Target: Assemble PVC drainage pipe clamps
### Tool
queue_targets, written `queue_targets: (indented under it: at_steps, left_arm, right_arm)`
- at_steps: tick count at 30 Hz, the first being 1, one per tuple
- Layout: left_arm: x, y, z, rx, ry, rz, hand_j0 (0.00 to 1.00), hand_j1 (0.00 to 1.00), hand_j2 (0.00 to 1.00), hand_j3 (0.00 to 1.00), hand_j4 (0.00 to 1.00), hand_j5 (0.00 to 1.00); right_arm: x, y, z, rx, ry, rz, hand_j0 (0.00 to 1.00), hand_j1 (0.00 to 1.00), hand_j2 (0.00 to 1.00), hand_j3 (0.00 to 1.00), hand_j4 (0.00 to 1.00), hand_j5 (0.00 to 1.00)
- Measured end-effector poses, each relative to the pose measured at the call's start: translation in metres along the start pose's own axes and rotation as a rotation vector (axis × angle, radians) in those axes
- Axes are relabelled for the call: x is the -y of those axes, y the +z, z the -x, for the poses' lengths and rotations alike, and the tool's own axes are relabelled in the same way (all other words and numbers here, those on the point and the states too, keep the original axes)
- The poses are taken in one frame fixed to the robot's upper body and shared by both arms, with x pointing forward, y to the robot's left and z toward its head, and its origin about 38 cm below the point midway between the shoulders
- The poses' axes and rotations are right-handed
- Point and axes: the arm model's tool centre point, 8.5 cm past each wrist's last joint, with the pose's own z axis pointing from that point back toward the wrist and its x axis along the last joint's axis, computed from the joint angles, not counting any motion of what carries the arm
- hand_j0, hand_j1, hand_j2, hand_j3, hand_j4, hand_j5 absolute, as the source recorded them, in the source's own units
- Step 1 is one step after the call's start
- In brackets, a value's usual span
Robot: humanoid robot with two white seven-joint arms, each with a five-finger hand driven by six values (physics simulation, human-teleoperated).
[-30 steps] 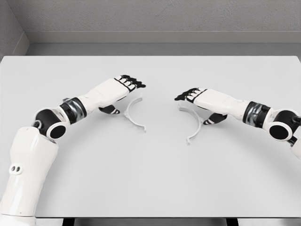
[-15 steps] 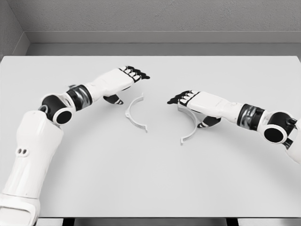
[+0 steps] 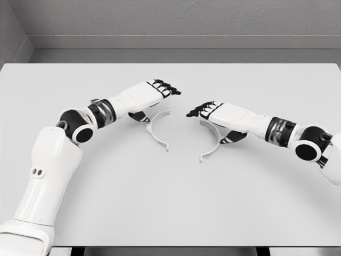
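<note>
Fingers (image 3: 168,89) of both hands extended, holding nothing; clamp halves (image 3: 157,130) beneath could skid if pushed unevenly.

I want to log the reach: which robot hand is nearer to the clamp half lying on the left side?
Left. The left robot hand hovers over the upper end of the left clamp half; the right robot hand is over the right clamp half.

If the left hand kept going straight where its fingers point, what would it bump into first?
Probably the right hand. The left hand points right, slightly up the picture, and the other's fingertips lie just across the gap. Depth is unclear from one view, so it might pass behind them.
</note>
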Motion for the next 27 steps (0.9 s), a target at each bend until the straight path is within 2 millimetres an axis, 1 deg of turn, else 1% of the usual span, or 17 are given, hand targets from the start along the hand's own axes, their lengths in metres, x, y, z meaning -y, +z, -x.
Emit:
queue_targets:
  at_steps: [9,14,15,18,22,24,27]
  left_arm:
    - [0.000,-0.008,-0.016,0.035,-0.007,-0.007,1.00,1.00,1.00,1.00,1.00,1.00]
    - [0.000,-0.009,-0.023,0.047,-0.008,-0.015,1.00,1.00,1.00,1.00,1.00,1.00]
    - [0.003,-0.009,-0.025,0.049,-0.001,-0.018,1.00,1.00,1.00,1.00,1.00,1.00]
    - [0.001,-0.010,-0.031,0.060,-0.006,-0.025,1.00,1.00,1.00,1.00,1.00,1.00]
    - [-0.003,-0.009,-0.031,0.062,-0.015,-0.034,1.00,1.00,1.00,1.00,1.00,1.00]
    - [-0.010,-0.008,-0.027,0.056,-0.023,-0.043,1.00,1.00,1.00,1.00,1.00,1.00]
    - [-0.010,-0.003,-0.019,0.036,-0.018,-0.044,1.00,1.00,1.00,1.00,1.00,1.00]
  right_arm:
    - [0.000,-0.007,-0.004,0.013,0.002,0.003,1.00,1.00,1.00,1.00,1.00,1.00]
    - [0.001,-0.010,-0.006,0.018,0.003,0.007,1.00,1.00,1.00,1.00,1.00,1.00]
    - [0.001,-0.010,-0.006,0.018,0.002,0.008,1.00,1.00,1.00,1.00,1.00,1.00]
    - [0.001,-0.012,-0.007,0.023,0.000,0.009,1.00,1.00,1.00,1.00,1.00,1.00]
    - [0.000,-0.014,-0.008,0.027,-0.003,0.010,1.00,1.00,1.00,1.00,1.00,1.00]
    - [-0.002,-0.011,-0.008,0.027,-0.001,0.005,1.00,1.00,1.00,1.00,1.00,1.00]
    - [-0.002,0.007,-0.004,0.029,0.019,-0.010,1.00,1.00,1.00,1.00,1.00,1.00]
